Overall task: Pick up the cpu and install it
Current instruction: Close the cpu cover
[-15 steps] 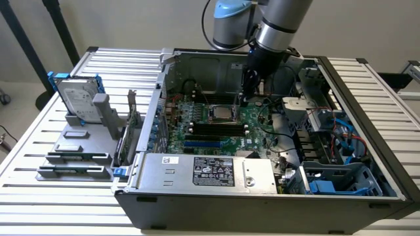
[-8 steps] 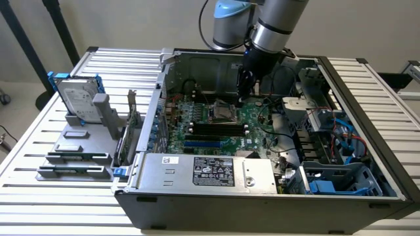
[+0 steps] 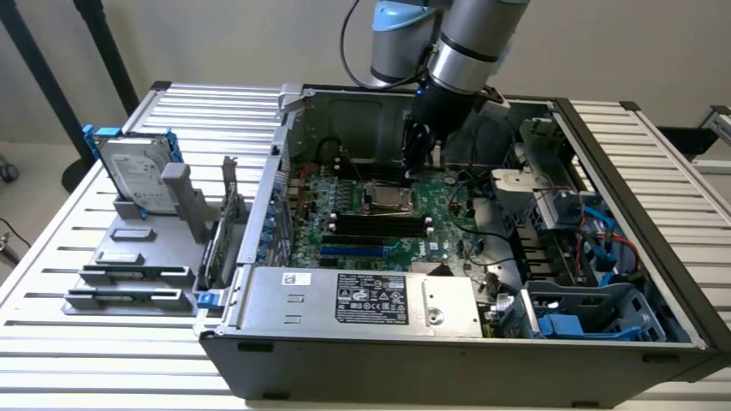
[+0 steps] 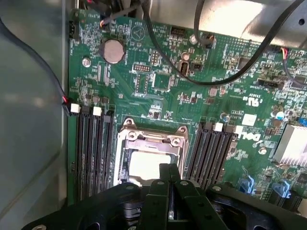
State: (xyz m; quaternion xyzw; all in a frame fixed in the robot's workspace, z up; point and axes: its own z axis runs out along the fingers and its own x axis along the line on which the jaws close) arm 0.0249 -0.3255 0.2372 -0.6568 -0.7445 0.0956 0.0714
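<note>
- Open computer case point(image 3: 270, 349) sits on the slatted tabletop point(image 3: 68, 364), with the motherboard point(image 4: 225, 86) flat on its floor.
- cpu point(image 4: 143, 164): a pale square plate lying flat inside the metal socket frame point(image 4: 128, 137). This is near the middle of the motherboard, between two banks of dark memory slots point(image 4: 93, 153).
- fingers point(image 4: 166, 176): pressed together with no gap and nothing between them. The tips hang over the cpu's edge, close above it. I cannot tell whether they touch.
- In the exterior view the arm reaches down into the case towards its rear wall, over the socket.
- Handling, as a judgement: the chip looks light, stiff and thin. The metal top is probably smooth and slippery, and the underside contacts and socket pins are easily damaged.
- The best hold is likely on two opposite side edges, keeping it level. The frame leaves little of those edges exposed.
- Loose black cables point(image 4: 216, 72) cross the board on the side towards the drive bays, well apart from the socket.
</note>
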